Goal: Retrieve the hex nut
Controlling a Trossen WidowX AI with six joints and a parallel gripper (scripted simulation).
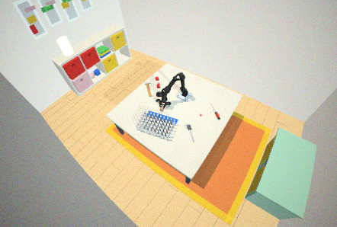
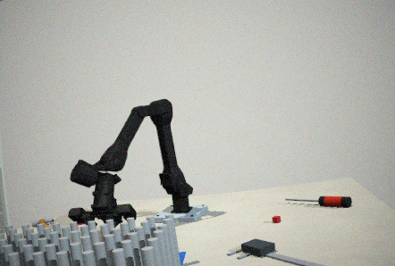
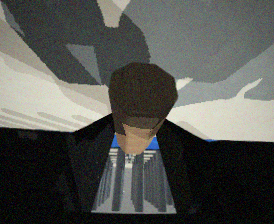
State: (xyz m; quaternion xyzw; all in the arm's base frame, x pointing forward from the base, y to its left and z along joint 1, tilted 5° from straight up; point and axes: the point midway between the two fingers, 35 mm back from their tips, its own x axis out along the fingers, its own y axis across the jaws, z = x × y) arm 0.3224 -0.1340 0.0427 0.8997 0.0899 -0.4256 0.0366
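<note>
The white bench (image 1: 213, 100) carries everything, and the grey spacers (image 1: 156, 126) stand in a dense block toward its 7 o'clock side in the top view, with the blue taped strip (image 1: 163, 116) along the block's 1 o'clock edge. The black arm (image 2: 134, 135) bends from its base plate (image 2: 202, 211) down toward that strip. Its fingers are clamped on a brown wooden handle (image 3: 140, 107), which the wrist view shows end-on above the spacer rows. A hammer (image 1: 149, 88) lies at 10 o'clock of the arm, a red-handled screwdriver (image 2: 332, 201) at 3 o'clock, a dark-headed tool (image 2: 259, 247) beside the field. The nut cannot be made out.
</note>
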